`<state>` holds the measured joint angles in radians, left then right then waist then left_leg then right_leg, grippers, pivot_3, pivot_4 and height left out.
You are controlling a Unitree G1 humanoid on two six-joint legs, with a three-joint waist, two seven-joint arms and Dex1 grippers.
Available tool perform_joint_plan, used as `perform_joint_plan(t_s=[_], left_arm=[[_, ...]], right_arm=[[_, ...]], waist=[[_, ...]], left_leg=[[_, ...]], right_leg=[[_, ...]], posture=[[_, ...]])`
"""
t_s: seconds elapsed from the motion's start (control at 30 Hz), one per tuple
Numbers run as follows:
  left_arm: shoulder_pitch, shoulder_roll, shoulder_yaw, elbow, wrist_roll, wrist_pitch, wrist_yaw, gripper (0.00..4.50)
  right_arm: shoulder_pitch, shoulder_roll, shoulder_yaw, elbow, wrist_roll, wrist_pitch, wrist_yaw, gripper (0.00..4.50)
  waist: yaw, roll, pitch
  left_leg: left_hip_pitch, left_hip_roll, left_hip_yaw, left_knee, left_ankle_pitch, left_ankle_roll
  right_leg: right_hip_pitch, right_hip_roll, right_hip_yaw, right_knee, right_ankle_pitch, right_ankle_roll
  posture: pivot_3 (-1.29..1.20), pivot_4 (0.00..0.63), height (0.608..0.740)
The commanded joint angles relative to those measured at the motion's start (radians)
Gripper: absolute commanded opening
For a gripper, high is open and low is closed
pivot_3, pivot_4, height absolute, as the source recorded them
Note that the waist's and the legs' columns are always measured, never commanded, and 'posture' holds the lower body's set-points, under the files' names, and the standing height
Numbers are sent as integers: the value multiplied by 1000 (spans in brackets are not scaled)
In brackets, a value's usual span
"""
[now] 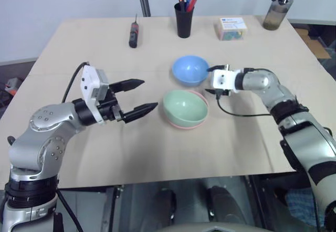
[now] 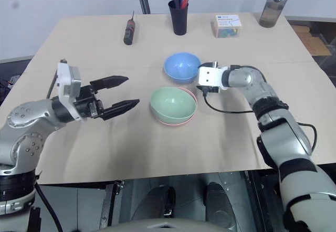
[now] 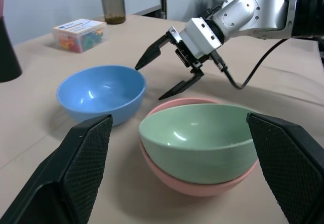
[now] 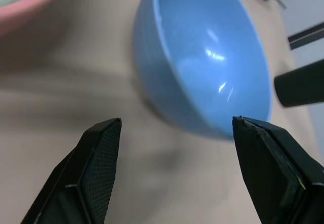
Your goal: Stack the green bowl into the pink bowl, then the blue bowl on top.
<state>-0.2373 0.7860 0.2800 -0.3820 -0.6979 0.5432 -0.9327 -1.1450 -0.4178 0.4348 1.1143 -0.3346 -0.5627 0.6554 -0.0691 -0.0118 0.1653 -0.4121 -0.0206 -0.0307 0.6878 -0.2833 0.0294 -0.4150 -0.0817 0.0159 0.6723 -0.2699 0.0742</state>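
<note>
Mint-green plastic bowl point(image 1: 184, 107) sits nested in salmon-pink bowl point(image 1: 184, 124); right fingers point(image 3: 174, 89), released, must straddle sky-blue bowl's point(image 1: 190, 69) rim.

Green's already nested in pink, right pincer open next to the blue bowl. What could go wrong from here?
1. The right pincer is open beside the smooth light-blue plastic bowl; a thin rim pinch could slip or tip the bowl.
2. The pale-green plastic bowl sits tilted in the salmon-pink plastic bowl, so blue may settle crooked.
3. The open left pincer hovers near the stack and could clip it.
</note>
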Motion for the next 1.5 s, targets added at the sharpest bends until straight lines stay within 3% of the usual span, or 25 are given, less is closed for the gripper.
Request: perform_joint_plan(t_s=[0.03,0.1,0.37,0.4,0.5,0.63,0.7,0.77,0.87,0.93,1.1,1.17,1.3,1.33,1.5], left_arm=[[24,17,55,-64,-25,5,22,4500],[39,19,68,-80,-34,9,32,4500],[49,18,69,-90,-38,5,52,4500],[45,17,64,-88,-37,4,54,4500],[31,13,50,-83,-37,2,59,4500],[16,5,36,-53,-27,-13,54,4500],[15,1,30,-41,-21,-22,51,4500],[13,-2,23,-27,-13,-33,46,4500],[8,-8,14,1,2,-53,35,4500],[2,-11,8,13,8,-62,29,4500],[-25,-28,-21,27,13,-71,26,4500],[-28,-29,-25,28,15,-73,22,4500],[-21,-21,-40,30,50,-81,32,4500],[-14,-23,-43,29,61,-82,42,4500],[58,-2,-9,7,43,-60,19,4500]], right_arm=[[-47,28,12,61,-53,-57,-54,3660],[-60,45,10,89,-70,-61,-71,3660],[-88,56,24,122,-148,-104,-122,222],[-91,54,24,122,-154,-109,-128,68],[-98,41,6,111,-145,-125,-123,68],[-59,5,-152,-46,126,-70,192,68],[31,-42,-186,-304,300,85,420,68],[132,-104,-196,-608,442,296,555,68],[258,-207,-195,-1042,629,649,643,68],[300,-238,-186,-1181,661,769,642,68],[388,-215,-143,-1314,639,899,574,1717],[403,-212,-137,-1327,618,913,553,2645],[437,-192,-239,-1359,627,929,431,4129],[458,-198,-287,-1380,640,950,393,4373],[674,-283,-515,-1551,734,1088,299,4373]], waist=[[0,0,0],[-1,0,0],[-1,1,0],[-1,1,0],[-1,1,0],[0,1,1],[2,1,1],[4,1,1],[19,2,1],[22,2,1],[34,1,0],[37,1,0],[40,1,0],[40,1,0],[59,1,0]], left_leg=[[0,0,0,0,0,0],[0,0,0,0,0,-1],[0,0,-1,-1,1,-1],[1,0,-1,-1,1,-1],[1,0,0,-1,1,-1],[0,0,-1,-1,1,-1],[0,0,-1,-1,1,-1],[0,1,-3,-1,1,-1],[-2,1,-4,-1,0,-1],[-2,1,-3,-1,0,-1],[2,1,-3,-1,0,-1],[1,0,-2,0,0,-1],[-1,-2,-3,0,0,-1],[-1,-1,-3,0,0,-1],[-1,-1,-3,-1,0,-1]], right_leg=[[0,0,0,0,0,0],[0,0,0,0,0,0],[0,0,0,1,0,0],[0,0,0,1,0,0],[0,1,0,1,0,0],[0,0,0,0,0,0],[1,0,-1,0,0,0],[1,0,-2,0,0,0],[0,0,-3,0,0,0],[0,0,-2,0,0,0],[2,0,-2,2,0,0],[2,-1,-1,1,0,0],[0,-2,-2,1,0,0],[0,-2,-2,1,0,0],[0,-2,-3,0,0,0]], posture=[[0,150,740],[0,150,740],[0,150,740],[0,150,740],[0,150,740],[0,150,740],[0,150,740],[0,150,740],[0,150,740],[0,150,740],[0,150,740],[0,150,740],[0,150,740],[0,150,740],[0,150,740]])
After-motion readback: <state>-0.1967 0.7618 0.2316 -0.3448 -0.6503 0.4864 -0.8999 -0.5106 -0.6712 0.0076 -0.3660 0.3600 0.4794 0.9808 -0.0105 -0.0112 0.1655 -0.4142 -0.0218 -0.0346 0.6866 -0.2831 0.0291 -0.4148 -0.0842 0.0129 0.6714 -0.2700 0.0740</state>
